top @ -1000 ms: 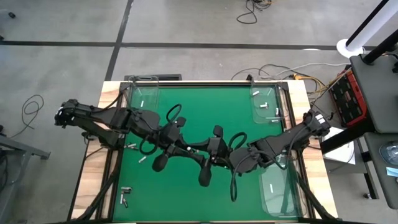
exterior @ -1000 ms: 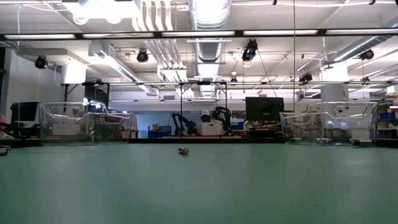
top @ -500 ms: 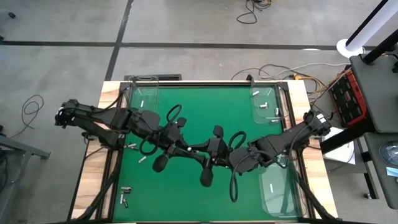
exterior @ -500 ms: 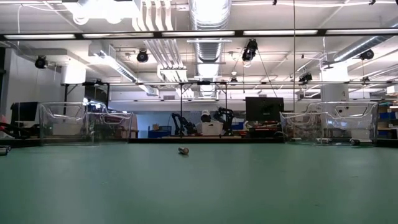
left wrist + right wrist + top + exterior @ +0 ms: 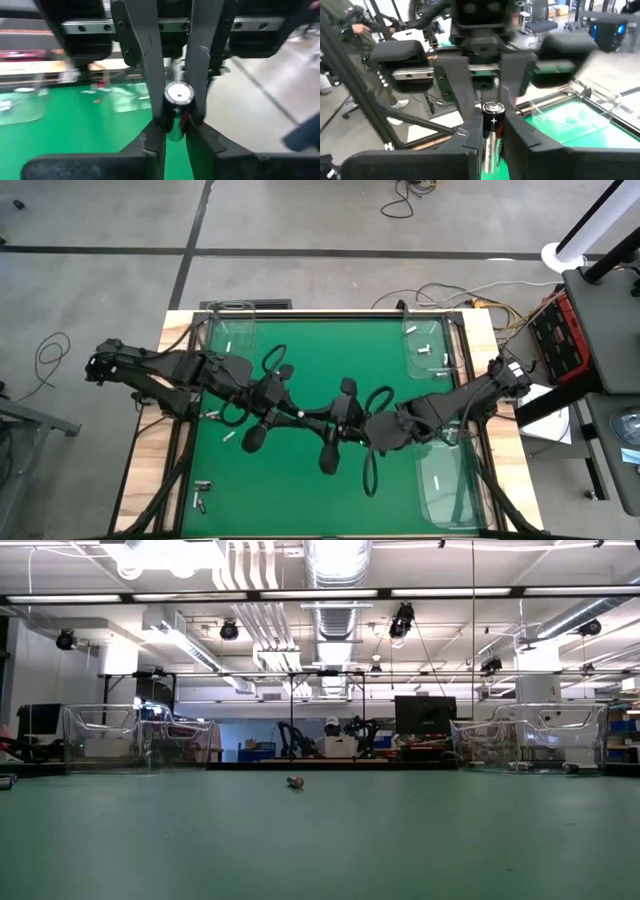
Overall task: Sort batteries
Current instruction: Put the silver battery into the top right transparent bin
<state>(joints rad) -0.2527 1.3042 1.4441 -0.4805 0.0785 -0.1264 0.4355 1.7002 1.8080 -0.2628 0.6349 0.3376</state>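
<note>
My two grippers meet above the middle of the green mat [image 5: 400, 395], the left gripper [image 5: 294, 412] coming from the left and the right gripper [image 5: 312, 418] from the right. Both are shut on one battery [image 5: 178, 94], dark with a silver top end, also in the right wrist view as the battery [image 5: 492, 108]. More batteries lie in the far left tray [image 5: 228, 345] and far right tray [image 5: 425, 350]. Loose batteries rest on the mat [image 5: 228, 436], [image 5: 294, 781] including at the near left [image 5: 200, 492]. My left gripper pinches the battery's dark body [image 5: 175, 125] between its two fingers, coming roughly level from the table's left. The battery stands about upright, silver end up, clear of the mat. My right gripper pinches the same battery's body [image 5: 492, 137] between its two fingers, coming roughly level from the table's right, facing the left gripper. Its fingers [image 5: 199, 75] flank the battery near the top end. The battery is clear of the mat.
A third clear tray [image 5: 450, 485] sits at the near right. Both arms stretch across the mat's middle. Clear trays [image 5: 130, 740], [image 5: 540, 740] show at the far edge in the low view, with a lab room and a person beyond.
Both grippers, joined at the battery, have drifted a little toward the table's left edge. Neither has visibly opened or shut.
</note>
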